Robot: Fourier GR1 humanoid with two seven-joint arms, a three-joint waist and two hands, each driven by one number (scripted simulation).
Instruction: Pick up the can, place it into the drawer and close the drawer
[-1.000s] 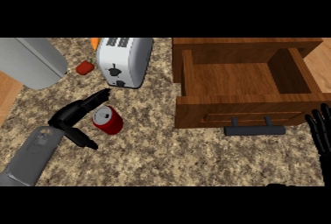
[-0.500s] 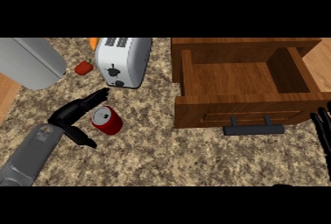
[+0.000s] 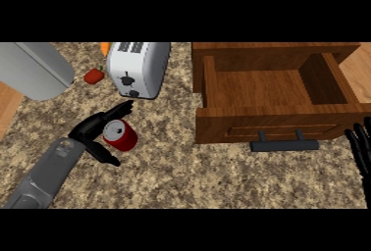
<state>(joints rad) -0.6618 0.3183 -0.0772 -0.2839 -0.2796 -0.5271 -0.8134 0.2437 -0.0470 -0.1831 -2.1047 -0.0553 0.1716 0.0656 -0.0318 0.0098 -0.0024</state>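
Note:
A red can [image 3: 121,137] with a silver top stands on the speckled counter, left of the middle. My left hand [image 3: 88,129] is at the can's left side. Its fingers [image 3: 119,111] stretch past the can's far side and its thumb [image 3: 106,154] past the near side, so the can sits in the gap between them; the hand is open. The wooden drawer [image 3: 272,125] at the upper right is pulled out and nothing lies inside it. Its black handle [image 3: 285,145] faces me. My right hand [image 3: 359,147] rests open at the right edge, just right of the handle.
A white toaster [image 3: 138,68] stands just beyond the can. A small red item [image 3: 94,76] and an orange item [image 3: 105,47] lie left of the toaster. A grey appliance [image 3: 33,68] fills the upper left corner.
My left forearm has shifted slightly, and the hand has moved right, further around the can. The right hand has edged a little further into view.

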